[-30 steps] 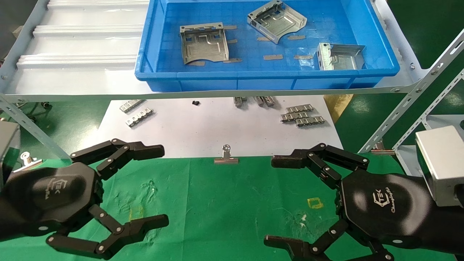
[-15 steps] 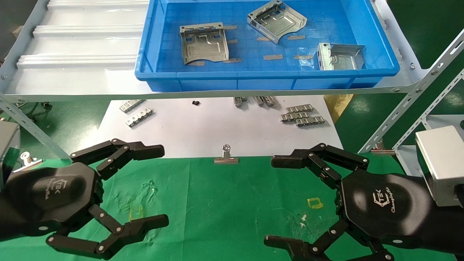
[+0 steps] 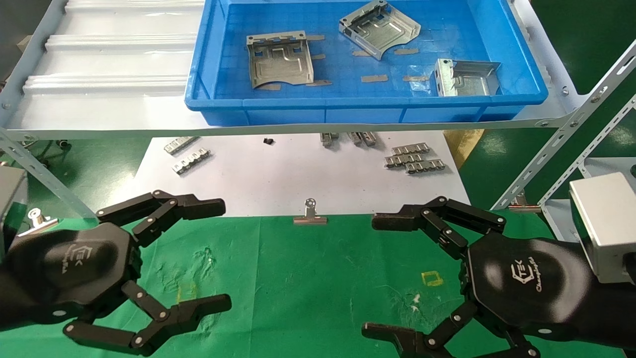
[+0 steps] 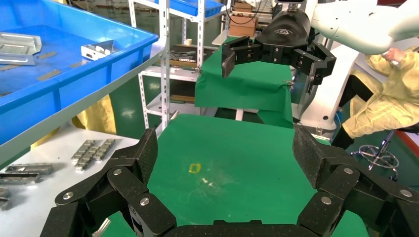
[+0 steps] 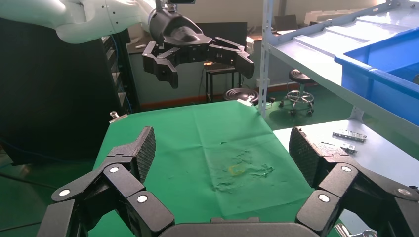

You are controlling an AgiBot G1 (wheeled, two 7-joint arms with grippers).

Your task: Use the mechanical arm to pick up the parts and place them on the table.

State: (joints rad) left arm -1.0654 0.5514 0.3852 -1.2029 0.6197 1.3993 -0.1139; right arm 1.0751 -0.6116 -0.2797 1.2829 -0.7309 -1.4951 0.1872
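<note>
Three silvery stamped plates lie in the blue bin [image 3: 367, 117] on the shelf: one at the left [image 3: 280, 58], one at the far middle [image 3: 379, 27], one at the right [image 3: 466, 78]. My left gripper [image 3: 221, 256] is open and empty above the green cloth table [image 3: 308, 278], near its left side. My right gripper [image 3: 372, 276] is open and empty above the table's right side. Both point toward each other. The left wrist view shows my own gripper [image 4: 225, 153] open over the cloth, with the right gripper [image 4: 271, 61] opposite.
A white sheet [image 3: 298, 174] behind the cloth holds small notched metal strips [image 3: 415, 158] and more strips [image 3: 191, 161]. A silver binder clip [image 3: 310, 215] sits at the sheet's near edge. The shelf edge [image 3: 248, 130] and slanted rack struts [image 3: 561, 139] overhang the area.
</note>
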